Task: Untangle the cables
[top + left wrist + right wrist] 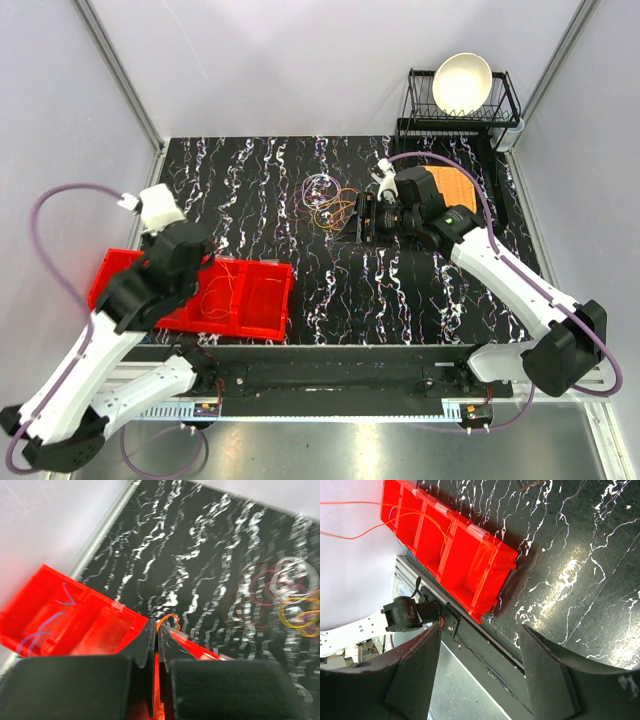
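Left gripper (156, 625) is hovering over the red bin (262, 300) at the counter's (400, 290) near edge, clenched on an orange cable (170, 617). Beyond the bin's far right corner, the right gripper (353, 221) is hanging released, with the tangled cables (325, 200) lying just past it.

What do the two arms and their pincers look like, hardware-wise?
Both arms match. The left arm and right arm have white link shells with black joint housings and black bases. A thick purple hose loops alongside each one. The left pincer and right pincer each have two matte black fingers, broad at the root and narrowing toward the tips.
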